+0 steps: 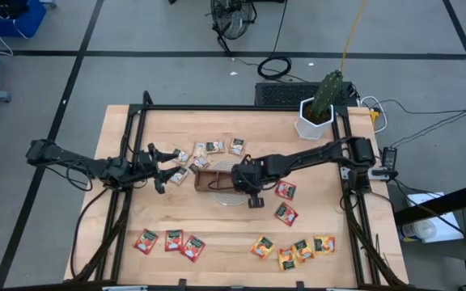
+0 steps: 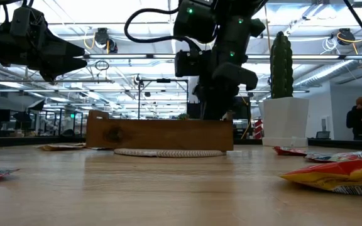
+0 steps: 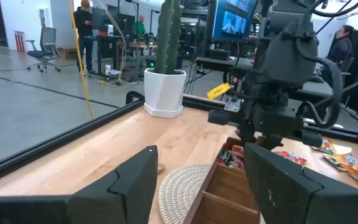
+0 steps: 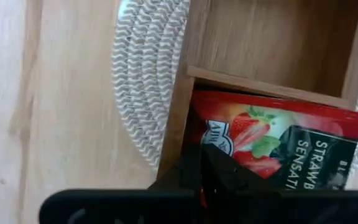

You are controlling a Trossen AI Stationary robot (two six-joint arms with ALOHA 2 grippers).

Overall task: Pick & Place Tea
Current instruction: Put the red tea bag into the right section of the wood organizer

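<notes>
Over wooden tray point(image 4: 272, 46): right gripper point(image 4: 207, 168) pinching red sachet point(image 4: 278, 140).

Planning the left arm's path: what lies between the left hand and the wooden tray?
In the high view, a few beige sachets lie on the table between the left hand and the tray; otherwise bare wood.

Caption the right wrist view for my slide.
Right gripper shut on a red tea sachet in the wooden tray.
</notes>
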